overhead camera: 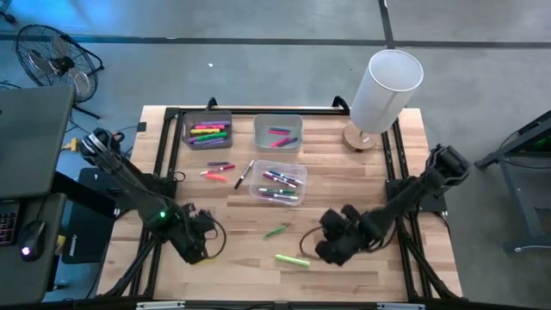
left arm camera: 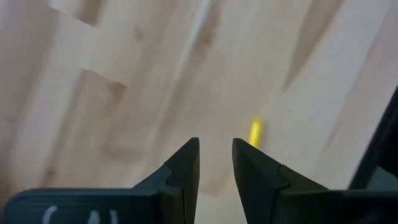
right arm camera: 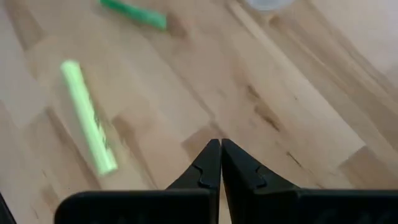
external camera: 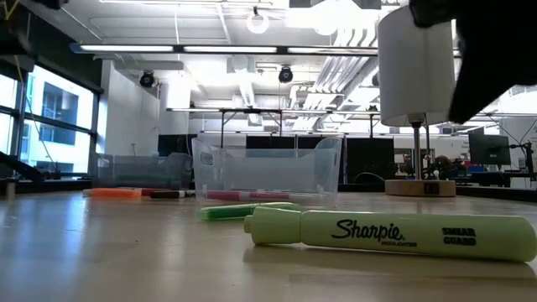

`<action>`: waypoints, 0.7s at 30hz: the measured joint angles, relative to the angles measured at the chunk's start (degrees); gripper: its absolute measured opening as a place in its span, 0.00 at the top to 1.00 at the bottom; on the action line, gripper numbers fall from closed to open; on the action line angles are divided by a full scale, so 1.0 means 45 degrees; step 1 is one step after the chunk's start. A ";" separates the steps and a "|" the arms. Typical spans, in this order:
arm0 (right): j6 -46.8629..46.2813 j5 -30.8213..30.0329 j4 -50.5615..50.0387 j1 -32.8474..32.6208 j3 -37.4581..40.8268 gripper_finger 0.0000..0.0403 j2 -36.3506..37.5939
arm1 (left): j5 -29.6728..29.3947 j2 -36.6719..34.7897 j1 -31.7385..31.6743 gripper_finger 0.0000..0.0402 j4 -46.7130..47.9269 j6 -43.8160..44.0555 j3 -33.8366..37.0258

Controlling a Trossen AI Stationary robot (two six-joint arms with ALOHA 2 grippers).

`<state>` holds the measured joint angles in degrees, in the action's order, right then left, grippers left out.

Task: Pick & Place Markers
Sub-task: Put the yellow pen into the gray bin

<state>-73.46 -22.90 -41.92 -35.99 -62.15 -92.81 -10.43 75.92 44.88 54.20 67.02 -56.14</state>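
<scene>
My right gripper (overhead camera: pixel 324 251) (right arm camera: pixel 220 146) is shut with nothing between its fingers. It points down at bare table near the front edge. Just left of it lies a light green highlighter marker (overhead camera: pixel 293 259) (right arm camera: pixel 87 118) (external camera: pixel 394 235), flat on the wood. A darker green marker (overhead camera: pixel 275 231) (right arm camera: pixel 134 14) lies a little farther back. My left gripper (overhead camera: pixel 196 252) (left arm camera: pixel 216 152) hovers over the near left of the table, open by a narrow gap through which the wood shows. A yellow marker (left arm camera: pixel 255 132) peeks out just past one fingertip.
At the back stand two grey bins (overhead camera: pixel 208 131) (overhead camera: pixel 277 133) and a clear bin (overhead camera: pixel 277 182) (external camera: pixel 268 172), all holding markers. Loose markers (overhead camera: pixel 219 168) lie beside them. A white cylinder on a wooden base (overhead camera: pixel 383 86) (external camera: pixel 415 67) stands at the far right.
</scene>
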 joint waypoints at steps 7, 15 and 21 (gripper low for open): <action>-0.0038 -0.0033 -0.0315 -0.1075 -0.1129 0.99 -0.0714 | 0.0564 0.1582 0.1069 0.77 -0.1097 0.2260 0.0000; -0.0401 -0.0176 -0.0061 -0.2210 -0.1180 1.00 -0.0710 | 0.0937 0.2948 0.1892 0.77 -0.2411 0.3172 0.0000; -0.0862 -0.0800 0.0231 -0.2948 -0.1180 1.00 -0.0705 | 0.0931 0.4130 0.1967 0.77 -0.2584 0.3012 -0.0010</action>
<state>-77.34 -26.50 -40.88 -49.25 -67.46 -95.98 -6.24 94.51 53.74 42.58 80.57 -56.18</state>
